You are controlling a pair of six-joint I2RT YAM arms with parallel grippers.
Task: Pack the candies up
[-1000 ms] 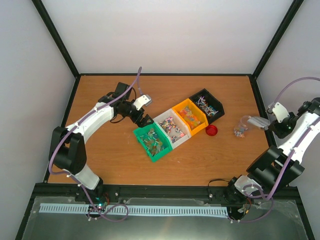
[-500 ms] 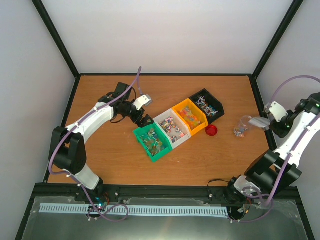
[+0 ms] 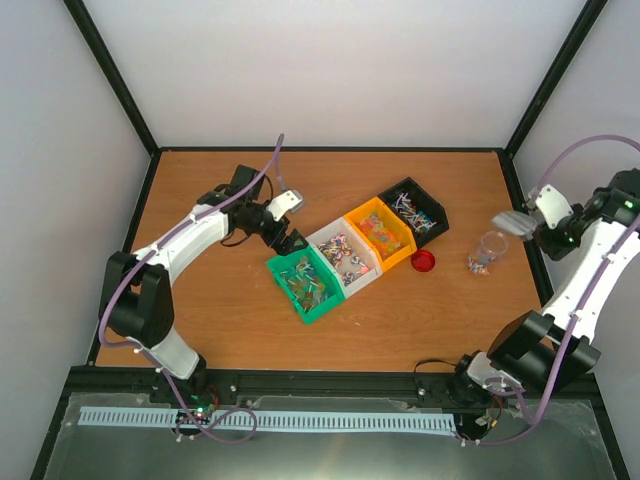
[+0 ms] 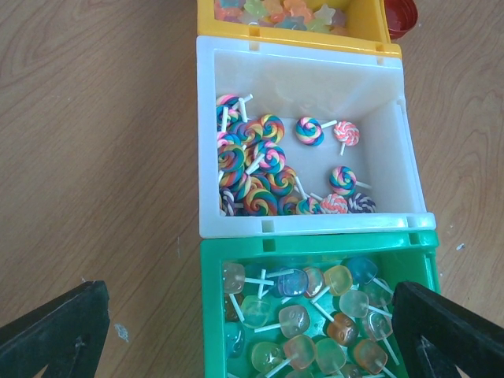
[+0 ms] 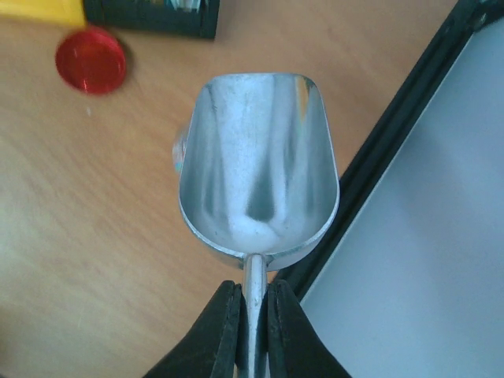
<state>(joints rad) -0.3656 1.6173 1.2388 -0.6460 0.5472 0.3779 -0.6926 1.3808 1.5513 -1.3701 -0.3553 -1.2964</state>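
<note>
Candies [image 4: 252, 169] fill a row of four bins set diagonally across the middle of the desk [image 3: 250, 320]. Striped swirl ones are heaped toward the left side of the white bin [image 4: 315, 87], and clear square ones in pale colours lie in the green bin [image 4: 315, 246], which touches the white bin's near wall. A yellow bin [image 4: 291, 39] with pale star-like sweets adjoins the white bin on its far side. A black bin [image 3: 436, 232] with more wrapped pieces closes the row at its far right end. A few more candies sit at the bottom of a small clear jar [image 3: 484, 252] standing alone near the desk's right edge, and a red lid [image 3: 423, 262] lies flat between the jar and the yellow bin. The left gripper [image 4: 252, 331] is spread wide and holds nothing. It hangs by the green bin's far-left corner, and from its wrist the green bin's candies show between its two fingers, with the swirl candies just beyond. The right gripper [image 5: 252, 291] is clamped on the thin handle of a metal scoop [image 5: 258, 181]. The scoop's bowl hangs above the desk's right edge beside the black frame rail, close over the jar and well apart from the bins. From that wrist the bowl hides all but a sliver of the jar.
</note>
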